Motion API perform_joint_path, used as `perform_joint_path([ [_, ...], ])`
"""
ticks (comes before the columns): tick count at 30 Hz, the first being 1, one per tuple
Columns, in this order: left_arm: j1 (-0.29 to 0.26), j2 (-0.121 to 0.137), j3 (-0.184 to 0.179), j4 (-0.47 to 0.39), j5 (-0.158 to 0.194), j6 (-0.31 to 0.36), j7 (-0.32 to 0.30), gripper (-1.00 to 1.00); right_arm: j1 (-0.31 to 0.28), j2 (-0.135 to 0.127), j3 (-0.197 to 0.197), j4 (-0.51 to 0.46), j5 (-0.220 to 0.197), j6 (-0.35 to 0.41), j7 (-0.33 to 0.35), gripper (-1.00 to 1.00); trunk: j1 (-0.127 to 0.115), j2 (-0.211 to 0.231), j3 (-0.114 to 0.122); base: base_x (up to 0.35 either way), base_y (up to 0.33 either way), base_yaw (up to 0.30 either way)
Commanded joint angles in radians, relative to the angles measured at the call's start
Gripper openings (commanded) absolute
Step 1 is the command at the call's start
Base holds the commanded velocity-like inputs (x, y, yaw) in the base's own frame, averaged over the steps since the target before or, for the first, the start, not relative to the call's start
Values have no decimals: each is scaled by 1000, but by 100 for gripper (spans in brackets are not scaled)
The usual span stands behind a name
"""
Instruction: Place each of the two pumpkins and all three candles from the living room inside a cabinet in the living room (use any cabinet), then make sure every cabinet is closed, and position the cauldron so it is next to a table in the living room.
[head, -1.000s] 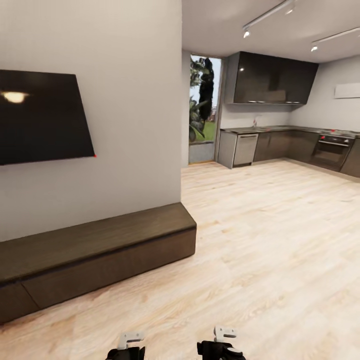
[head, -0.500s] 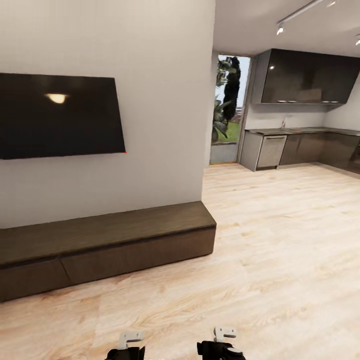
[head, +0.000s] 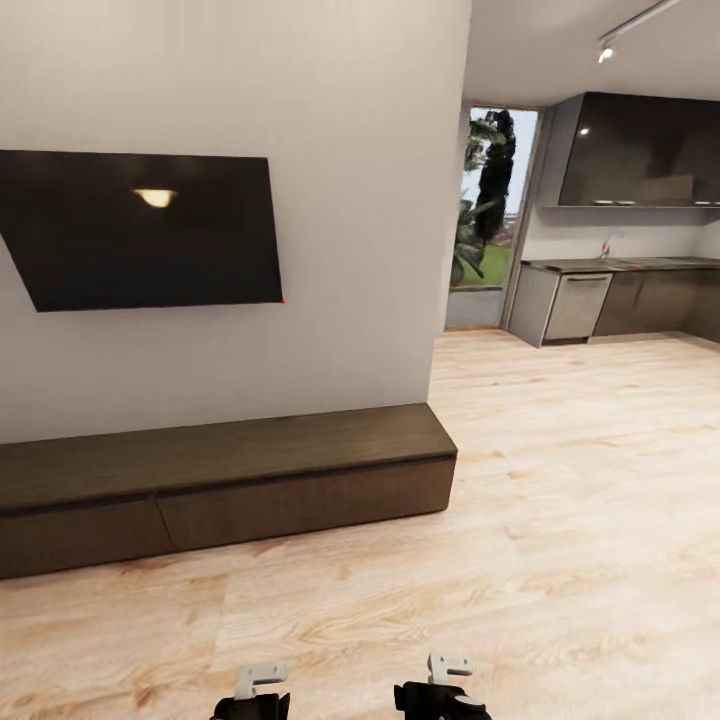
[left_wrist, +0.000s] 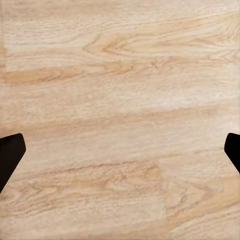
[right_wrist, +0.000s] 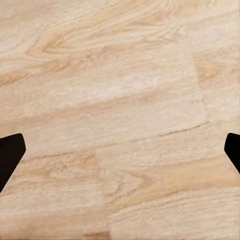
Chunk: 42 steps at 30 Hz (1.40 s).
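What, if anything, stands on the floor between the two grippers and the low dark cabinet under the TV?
Nothing visible does. Bare wood floor runs from the left gripper and right gripper up to the cabinet, whose two fronts look shut. Both wrist views show floor between open fingers.

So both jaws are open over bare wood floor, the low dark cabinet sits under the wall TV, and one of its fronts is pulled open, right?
Not quite. The head view shows both fronts of the cabinet flush and shut, none pulled open. The rest holds: it sits under the wall TV, and the wrist views show the left gripper and right gripper with jaws spread wide over bare wood floor.
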Motion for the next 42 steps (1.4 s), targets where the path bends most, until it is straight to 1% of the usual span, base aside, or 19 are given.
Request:
perform_joint_path([
  [1,-1,0,-9,1,10,-4,3,100,0,0,2,2,-8,5,-4,100,0,0,-1,-1,0,13],
  [9,-1,0,-9,1,11,-5,3,100,0,-2,7,9,-7,5,-4,100,0,0,-1,0,0,5],
  [16,-1,-1,-7,0,19,-1,9,100,0,0,9,4,-9,4,-5,100,0,0,-1,0,0,0],
  [27,-2,-1,-5,-2,25,7,9,100,0,-1,10,1,-12,12,-5,100,0,0,-15,0,0,0],
  [42,-2,-1,-4,-2,24,8,13,100,0,-1,15,3,-10,12,-4,100,57,-105,-86,0,0,0],
])
